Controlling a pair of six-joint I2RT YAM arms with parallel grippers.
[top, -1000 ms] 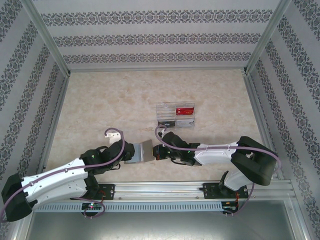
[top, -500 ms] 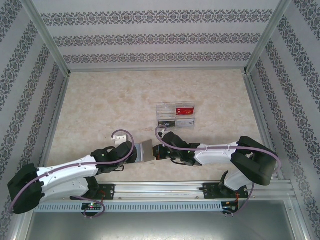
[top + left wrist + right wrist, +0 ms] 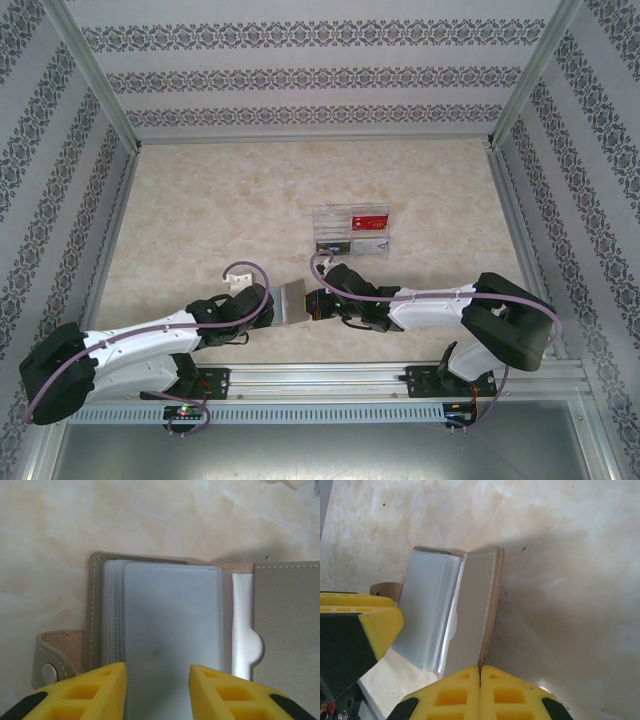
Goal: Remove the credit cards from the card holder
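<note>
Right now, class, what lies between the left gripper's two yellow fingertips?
The stack of clear plastic sleeves inside the open card holder; the left wrist view shows it in the gap of the left gripper.

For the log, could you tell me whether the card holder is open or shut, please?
The card holder is open: the right hand pinches one cover away from the clear sleeves.

Bright, even overhead lighting. Card holder (image 3: 475, 610) casts a soft shadow on table (image 3: 585, 630). Wrist views slightly soft.
</note>
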